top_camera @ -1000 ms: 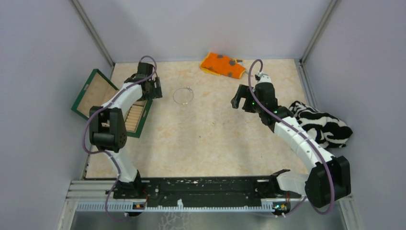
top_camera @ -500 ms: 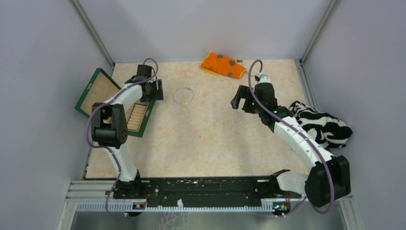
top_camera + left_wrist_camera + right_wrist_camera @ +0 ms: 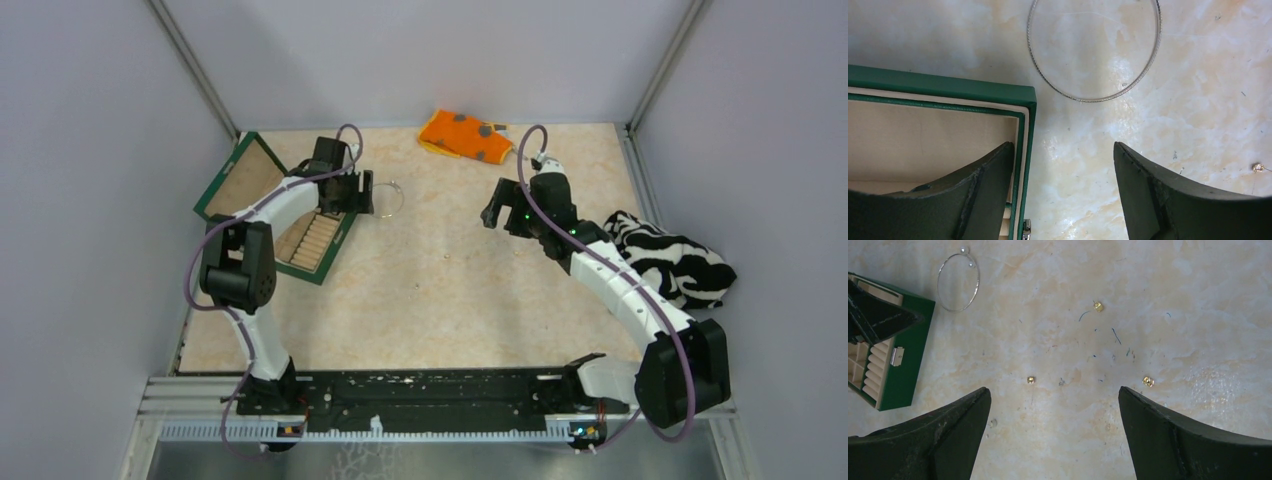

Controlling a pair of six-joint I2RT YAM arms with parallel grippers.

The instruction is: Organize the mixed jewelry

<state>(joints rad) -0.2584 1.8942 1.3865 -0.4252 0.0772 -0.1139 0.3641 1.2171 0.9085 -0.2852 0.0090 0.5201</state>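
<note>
The open green jewellery box with cream compartments (image 3: 948, 88) has slid from the left edge toward the middle of the overhead view, and its corner now lies just beside the thin silvery wire bangle (image 3: 1088, 100) — probably a shorter carry. The left gripper (image 3: 1063, 150) straddles the box wall, jaws apart, clamping nothing. The right gripper (image 3: 1053, 392) hangs wide open and empty above tiny gold pieces (image 3: 1098, 306).
</note>
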